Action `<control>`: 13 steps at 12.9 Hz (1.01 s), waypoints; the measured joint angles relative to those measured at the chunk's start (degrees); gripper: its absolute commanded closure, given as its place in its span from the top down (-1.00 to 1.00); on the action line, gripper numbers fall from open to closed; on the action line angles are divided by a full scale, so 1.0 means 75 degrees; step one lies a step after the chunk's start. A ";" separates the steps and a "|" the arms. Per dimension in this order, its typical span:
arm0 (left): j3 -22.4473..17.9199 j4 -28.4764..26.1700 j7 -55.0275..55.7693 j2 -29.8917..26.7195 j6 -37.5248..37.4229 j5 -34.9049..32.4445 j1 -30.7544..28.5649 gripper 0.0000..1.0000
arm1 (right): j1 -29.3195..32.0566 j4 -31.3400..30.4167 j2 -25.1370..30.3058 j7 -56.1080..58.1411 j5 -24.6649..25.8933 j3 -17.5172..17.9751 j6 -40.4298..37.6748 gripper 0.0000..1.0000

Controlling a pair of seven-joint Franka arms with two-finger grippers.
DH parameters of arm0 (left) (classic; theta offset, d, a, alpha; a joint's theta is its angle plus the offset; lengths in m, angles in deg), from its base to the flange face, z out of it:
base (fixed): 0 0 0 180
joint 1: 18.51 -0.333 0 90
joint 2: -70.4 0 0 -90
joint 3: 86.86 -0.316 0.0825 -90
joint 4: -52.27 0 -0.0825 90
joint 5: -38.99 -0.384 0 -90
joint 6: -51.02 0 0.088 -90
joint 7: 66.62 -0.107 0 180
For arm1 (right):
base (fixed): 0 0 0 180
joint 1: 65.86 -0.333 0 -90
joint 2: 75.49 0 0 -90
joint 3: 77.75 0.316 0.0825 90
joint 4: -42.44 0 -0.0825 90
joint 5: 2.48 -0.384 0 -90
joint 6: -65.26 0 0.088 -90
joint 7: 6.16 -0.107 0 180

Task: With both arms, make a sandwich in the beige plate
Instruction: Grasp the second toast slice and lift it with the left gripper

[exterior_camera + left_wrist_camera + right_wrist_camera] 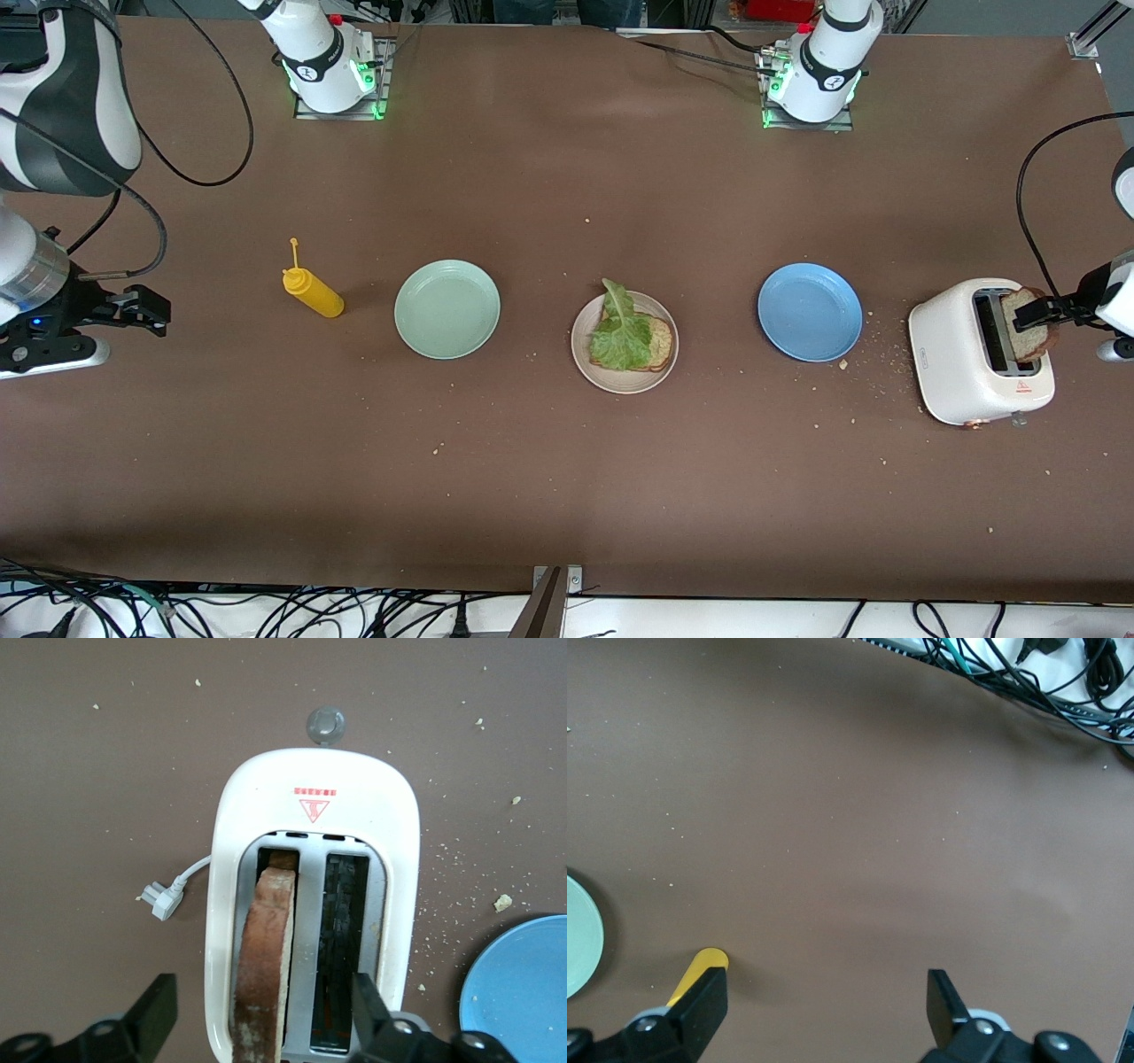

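Front view: the beige plate (666, 363) holds bread (658, 342) and lettuce (619, 334), between the green plate (446, 308) and blue plate (809, 311). Left wrist view: the left gripper (264, 1014) sits open around a bread slice (262, 966) in the toaster (314, 815), maybe touching. Right wrist view: the right gripper (828, 1003) waits open.

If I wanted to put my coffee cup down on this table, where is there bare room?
The wide strip of brown table nearer the front camera than the row of plates is bare, apart from crumbs. So is the stretch between that row and the arms' bases. It is crowded along the row: mustard bottle, mint-green plate, beige plate, blue plate, toaster.
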 measured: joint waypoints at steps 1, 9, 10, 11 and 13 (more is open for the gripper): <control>0.0001 -0.0026 -0.0088 0.0001 0.0000 0.0000 -0.0030 -1.00 | 0.0001 -0.0016 0.0000 0.0000 -0.0094 -0.0031 -0.0011 1.00; 0.0021 0.0269 -0.0210 0.0069 -0.0529 0.0000 -0.0071 -1.00 | 0.0210 -0.0034 -0.0003 0.0010 -0.0191 -0.0073 -0.0043 1.00; 0.0041 0.0586 -0.0210 0.0066 -0.0945 0.0000 -0.0070 -1.00 | 0.0225 -0.0035 -0.0003 0.0010 -0.0237 -0.0072 -0.0043 1.00; 0.0070 0.0949 -0.0210 0.0062 -0.1371 0.0002 -0.0063 -1.00 | 0.0231 -0.0036 -0.0004 0.0009 -0.0349 -0.0073 -0.0043 1.00; 0.0148 0.1729 -0.0210 0.0052 -0.2181 0.0037 0.0026 -1.00 | 0.0265 -0.0041 -0.0008 0.0008 -0.0680 -0.0084 -0.0047 1.00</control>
